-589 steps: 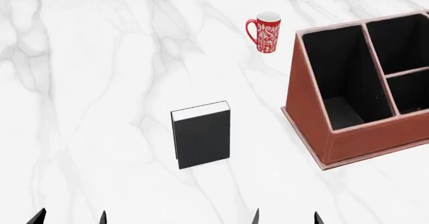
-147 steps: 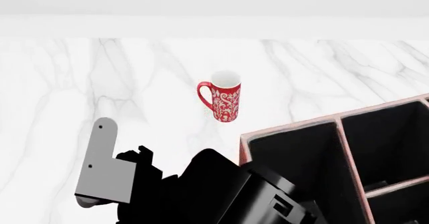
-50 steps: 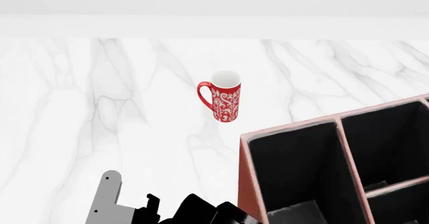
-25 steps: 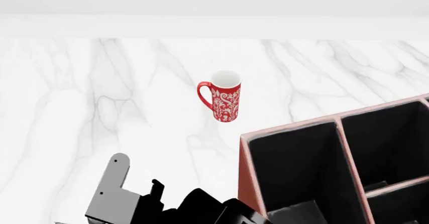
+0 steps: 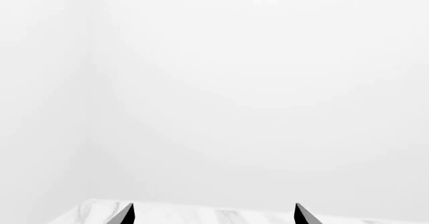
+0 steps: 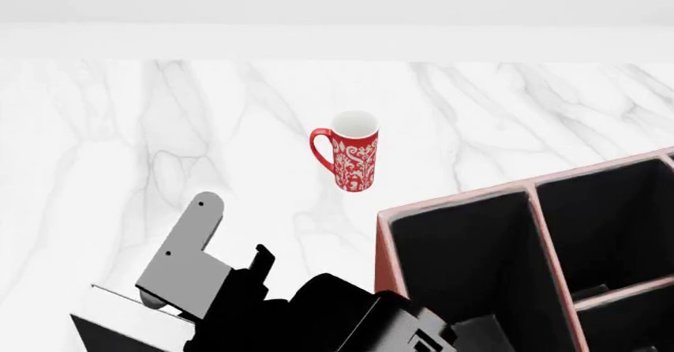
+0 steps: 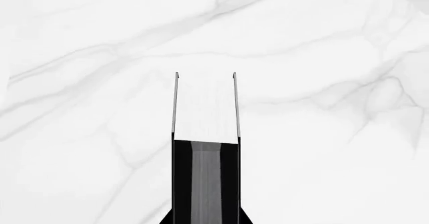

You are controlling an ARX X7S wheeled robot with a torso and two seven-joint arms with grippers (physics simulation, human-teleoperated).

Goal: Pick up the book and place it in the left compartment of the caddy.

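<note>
The right gripper [image 7: 205, 204] is closed tight on the thick black book with white pages [image 7: 205, 133], holding it above the white marble tabletop [image 6: 158, 131]. Next, I think, carry it across and lower it into the long left compartment [image 6: 463, 273] of the reddish-brown caddy box [image 6: 387, 289]. The left gripper [image 5: 211, 215] is wide apart, holding nothing.

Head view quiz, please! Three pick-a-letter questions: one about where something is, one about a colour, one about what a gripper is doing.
1. Where is the mug?
A. inside the caddy
B. on the table, outside the caddy
C. on top of the book

2. What colour is the mug?
A. blue
B. green
C. red with a white pattern

3. What is the right gripper doing?
A. shut on the book
B. open and empty
C. holding the mug

Answers:
1 B: it stands alone on the marble.
2 C: the head view shows red with white swirls.
3 A: the right wrist view shows the book between its fingers.
</note>
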